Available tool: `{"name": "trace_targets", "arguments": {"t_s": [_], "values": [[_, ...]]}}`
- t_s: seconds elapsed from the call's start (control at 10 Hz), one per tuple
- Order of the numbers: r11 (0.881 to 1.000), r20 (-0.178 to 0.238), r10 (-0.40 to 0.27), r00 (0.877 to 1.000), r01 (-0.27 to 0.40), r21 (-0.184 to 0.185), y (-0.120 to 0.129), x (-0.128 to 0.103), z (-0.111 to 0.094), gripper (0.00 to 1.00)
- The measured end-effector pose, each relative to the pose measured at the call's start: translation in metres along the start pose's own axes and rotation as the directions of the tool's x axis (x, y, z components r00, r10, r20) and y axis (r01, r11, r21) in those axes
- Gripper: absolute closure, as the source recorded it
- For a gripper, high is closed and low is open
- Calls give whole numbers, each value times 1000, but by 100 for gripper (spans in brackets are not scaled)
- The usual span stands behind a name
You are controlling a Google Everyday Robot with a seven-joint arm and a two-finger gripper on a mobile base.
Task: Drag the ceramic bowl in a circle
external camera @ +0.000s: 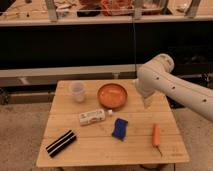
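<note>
The ceramic bowl [112, 95] is round, shallow and orange, and sits at the back middle of the wooden table [95, 150]. My white arm [170, 85] reaches in from the right. My gripper [148, 102] hangs down from it, just right of the bowl and well above the table, apart from the rim.
A translucent white cup [77, 91] stands left of the bowl. A white bottle [92, 117], a blue sponge [119, 128], an orange carrot [156, 135] and a black striped bar [61, 143] lie nearer the front. A dark shelf unit stands behind the table.
</note>
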Motion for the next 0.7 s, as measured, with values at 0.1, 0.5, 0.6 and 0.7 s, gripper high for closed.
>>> {"name": "trace_targets", "arguments": {"t_s": [0.1, 0.5, 0.6, 0.7], "values": [[1000, 3, -18, 1000, 18, 9, -4, -1, 1, 20], [997, 19, -72, 997, 71, 32, -17, -7, 9, 20], [996, 23, -86, 996, 86, 39, -19, -8, 11, 20], [993, 28, -106, 994, 105, 47, -23, -9, 13, 20]]}}
